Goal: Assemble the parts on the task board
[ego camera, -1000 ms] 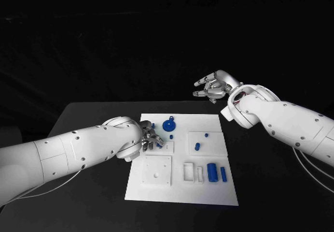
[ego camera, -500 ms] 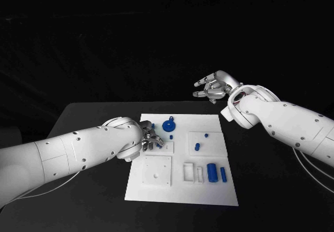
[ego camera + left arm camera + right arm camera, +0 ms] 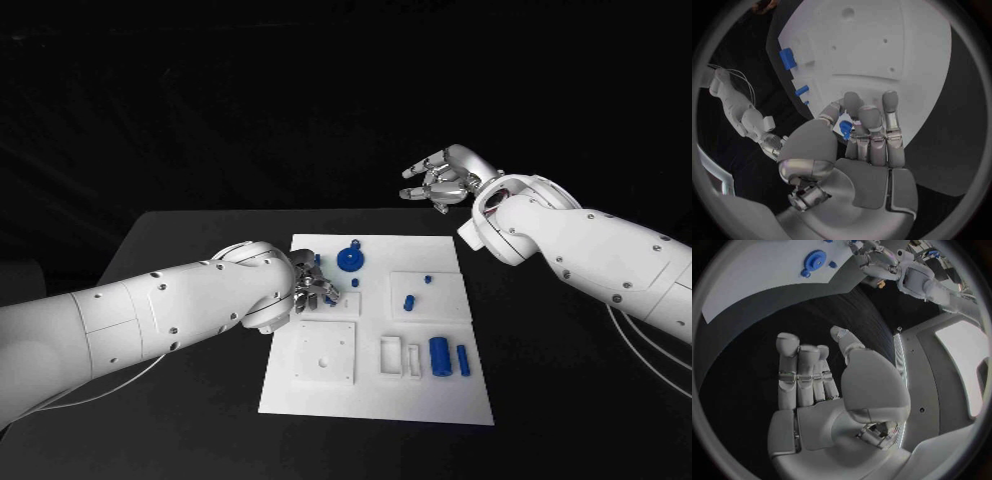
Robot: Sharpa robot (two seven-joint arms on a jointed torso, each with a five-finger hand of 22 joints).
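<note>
- Left hand: in plain sight over the board in the head view; the wrist view shows its fingers (image 3: 870,131) pinching a small blue part (image 3: 845,127), shape hard to make out.
- Board (image 3: 433,395): white plate, mid-table, holding a blue gear (image 3: 351,261), a blue cylinder (image 3: 438,356) and smaller blue pieces.
- Right hand (image 3: 450,177): raised past the board's far edge, fingers apart, nothing in it.
- Room: bare black table (image 3: 188,250) flanks the board on both sides.

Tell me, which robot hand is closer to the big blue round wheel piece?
The left. The left hand is over the task board, just beside the blue wheel, pinching a small blue part. The right hand is raised beyond the board's far edge, holding nothing.
</note>
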